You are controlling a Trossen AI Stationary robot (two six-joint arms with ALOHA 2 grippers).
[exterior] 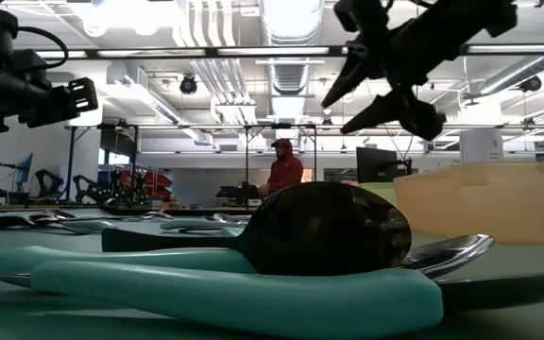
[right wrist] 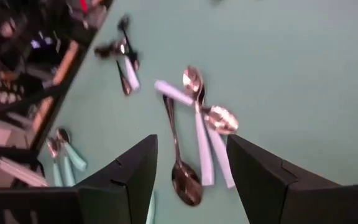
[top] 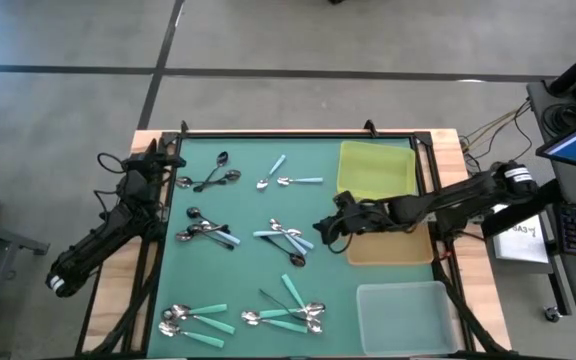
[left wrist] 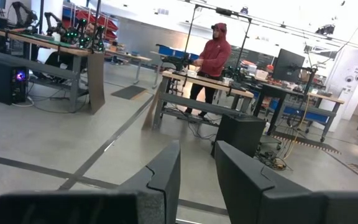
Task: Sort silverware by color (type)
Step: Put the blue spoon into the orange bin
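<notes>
High view shows the right pincer (top: 320,228), spread and empty, beside the centre spoons (top: 286,236) on the surface (overlapping ones), so a grab may lift two colours together.

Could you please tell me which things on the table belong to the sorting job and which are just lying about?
Job:
spoons, in clusters across the green mat
right hand, open, above the middle cluster

Not being sorted:
yellow tray
orange tray
clear tray
left hand, waiting at the table's edge
</notes>
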